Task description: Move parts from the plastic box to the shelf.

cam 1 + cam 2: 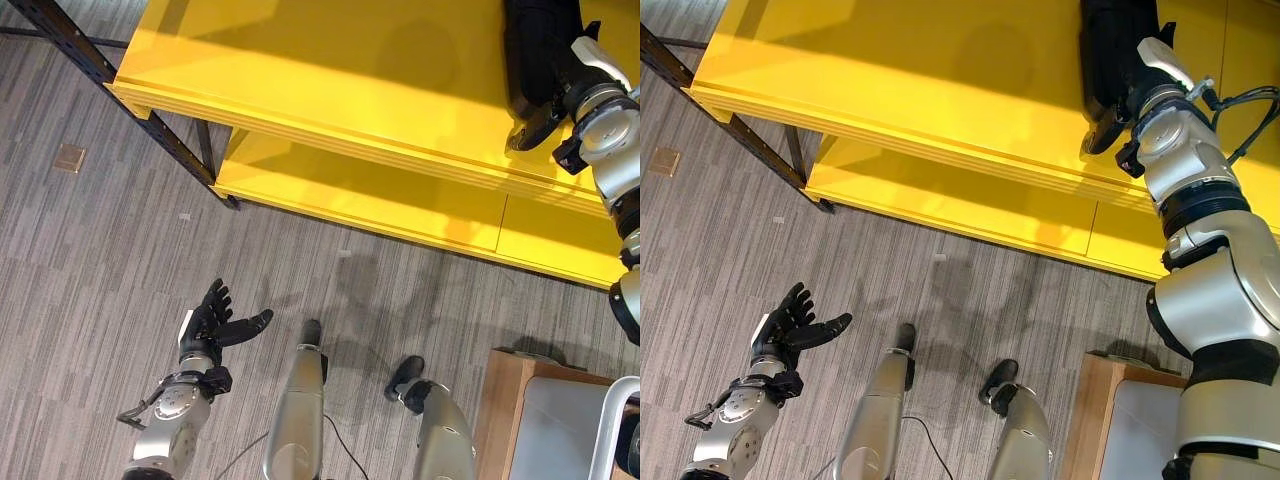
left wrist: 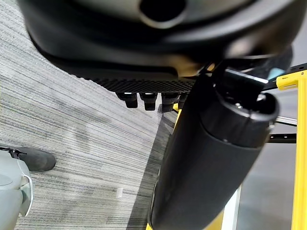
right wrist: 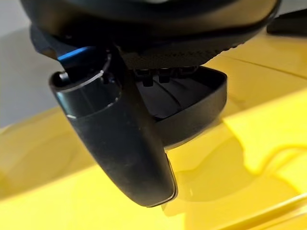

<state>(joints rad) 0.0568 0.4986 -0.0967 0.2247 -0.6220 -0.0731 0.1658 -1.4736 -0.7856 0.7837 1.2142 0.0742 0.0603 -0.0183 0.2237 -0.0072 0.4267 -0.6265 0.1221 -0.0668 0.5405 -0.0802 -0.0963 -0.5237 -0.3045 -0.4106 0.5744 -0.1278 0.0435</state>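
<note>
Floor (image 1: 100, 260), grey striped carpet, nearest the robot. Left hand (image 1: 215, 322) low over it, lower left of the head views, fingers spread and relaxed, thumb out, holding nothing. Left wrist view confirms: fingertips straight, carpet past them. Small white scrap (image 2: 119, 192) lies on the carpet; small brown square (image 1: 69, 157) sits on the floor off to the far left. Wooden-edged unit (image 1: 503, 400) at lower right with a pale grey surface inside its frame; contents cannot be told.

Farther out, yellow shelf (image 1: 330, 70) with two levels on a dark metal frame (image 1: 90, 60). Lower level (image 1: 350, 190) bare where visible. Right hand (image 1: 1120, 85) reaches onto the top level at the upper right. It is on a black part (image 3: 192, 108), a shallow curved tray-like piece resting on the yellow top. In the right wrist view the thumb lies over the part's rim and the fingertips sit inside it, but the hand is open, not clamped on the part. Part touches the shelf surface. Plastic box cannot be made out.
</note>
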